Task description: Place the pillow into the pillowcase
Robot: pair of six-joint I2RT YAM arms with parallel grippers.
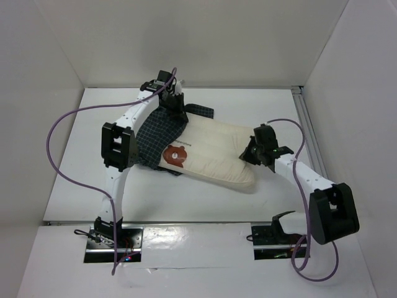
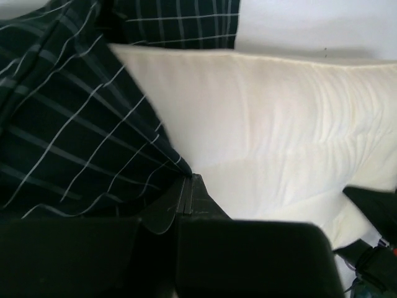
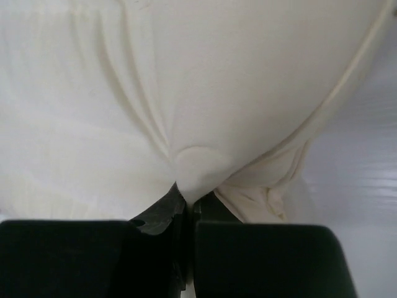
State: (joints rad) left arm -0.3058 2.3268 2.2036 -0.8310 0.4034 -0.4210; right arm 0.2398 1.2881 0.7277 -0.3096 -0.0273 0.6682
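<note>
The cream pillow (image 1: 214,152) lies across the middle of the table, its reddish round mark (image 1: 175,156) near the left end. That left end sits partly inside the dark checked pillowcase (image 1: 158,133), which lies bunched to the left. My left gripper (image 1: 180,107) is at the pillowcase's far edge, shut on its hem (image 2: 180,164) beside the pillow (image 2: 260,124). My right gripper (image 1: 247,154) is at the pillow's right end, shut on a pinch of the pillow's fabric (image 3: 195,171).
White walls close in the table (image 1: 260,102) on three sides. A metal rail (image 1: 308,127) runs along the right edge. Purple cables (image 1: 59,127) loop from both arms over the table.
</note>
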